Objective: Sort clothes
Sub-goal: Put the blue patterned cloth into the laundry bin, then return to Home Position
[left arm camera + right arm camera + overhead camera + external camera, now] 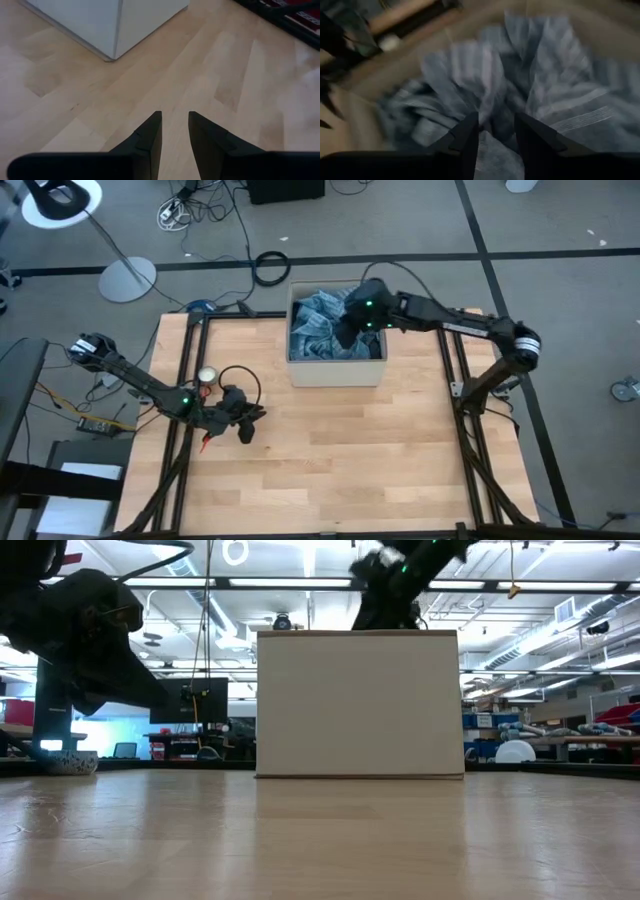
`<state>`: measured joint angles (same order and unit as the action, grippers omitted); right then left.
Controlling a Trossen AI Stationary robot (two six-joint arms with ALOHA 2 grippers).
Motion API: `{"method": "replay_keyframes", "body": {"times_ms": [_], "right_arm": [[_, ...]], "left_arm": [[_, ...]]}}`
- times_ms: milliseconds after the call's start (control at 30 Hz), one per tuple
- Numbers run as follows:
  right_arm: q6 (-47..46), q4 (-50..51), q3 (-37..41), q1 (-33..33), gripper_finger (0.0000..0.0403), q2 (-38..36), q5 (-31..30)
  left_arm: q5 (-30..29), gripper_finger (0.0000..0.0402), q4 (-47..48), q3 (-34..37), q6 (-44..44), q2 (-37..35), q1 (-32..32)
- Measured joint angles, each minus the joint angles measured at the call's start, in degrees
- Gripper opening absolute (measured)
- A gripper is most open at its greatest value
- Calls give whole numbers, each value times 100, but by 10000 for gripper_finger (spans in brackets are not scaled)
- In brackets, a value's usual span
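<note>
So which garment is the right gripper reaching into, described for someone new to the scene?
At the far edge of the light wooden table stands a white open-topped box. The right gripper, fingers slightly apart, hangs over the crumpled blue striped shirt filling it, with other cloth visible beside the shirt.

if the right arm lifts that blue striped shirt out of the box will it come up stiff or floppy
Probably floppy: the striped shirt lies crumpled in deep folds in the box. It will likely drape and trail from the right end effector, whose fingers sit open above it. It may drag neighbouring cloth, being bunched with it.
</note>
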<state>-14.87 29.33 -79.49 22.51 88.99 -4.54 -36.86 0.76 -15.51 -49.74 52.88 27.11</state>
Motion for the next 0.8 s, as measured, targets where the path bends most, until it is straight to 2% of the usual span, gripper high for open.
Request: {"method": "replay_keyframes", "body": {"times_ms": [267,433,600,800], "right_arm": [[183,157,-10,-59,130,-985,138],[-82,982,-12,-107,130,-1676,238],[-3,2025,26,-320,130,-2299,374],[-2,2253,635,-720,130,-2981,375]], "left_arm": [[0,101,119,-2,3,0,-2],[-12,101,168,-2,406,-2,-13],[-117,101,-370,0,1754,-7,-207],[82,101,-1118,-2,3158,-9,-759]]}}
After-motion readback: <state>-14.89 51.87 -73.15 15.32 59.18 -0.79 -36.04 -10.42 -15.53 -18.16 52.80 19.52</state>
